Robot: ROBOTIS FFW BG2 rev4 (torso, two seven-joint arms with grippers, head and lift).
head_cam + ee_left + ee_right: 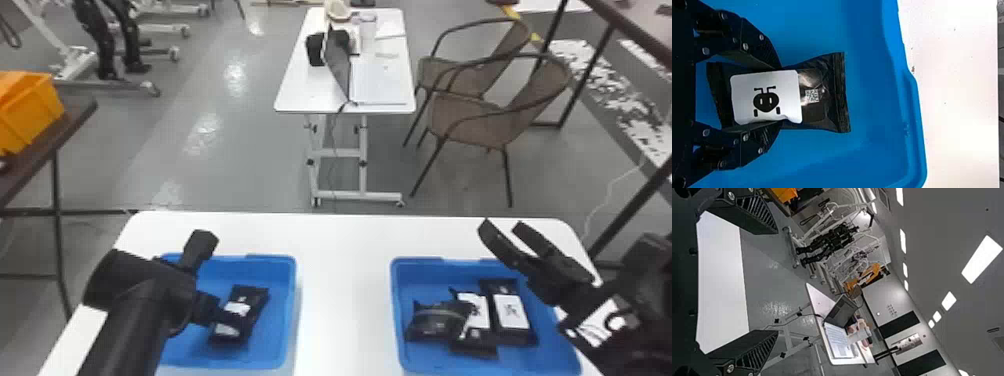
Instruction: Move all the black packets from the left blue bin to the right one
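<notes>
Left wrist view: your left fingers [764, 49] are closing around white-labelled, pillow-shaped black plastic packet [789, 94] at waist; left blue plastic bin [918, 117] below them. Likely light, soft, slippery: squeeze long sides gently, crimped ends free. Your right fingers [500, 244] spread.

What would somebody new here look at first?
Probably the bright left blue bin, where a black packet with a funny bug-like face on its white label lies at the left gripper. Next might come the jumble of black packets in the right blue bin. Near it, the right gripper hangs with its fingers apart, like a beak.
</notes>
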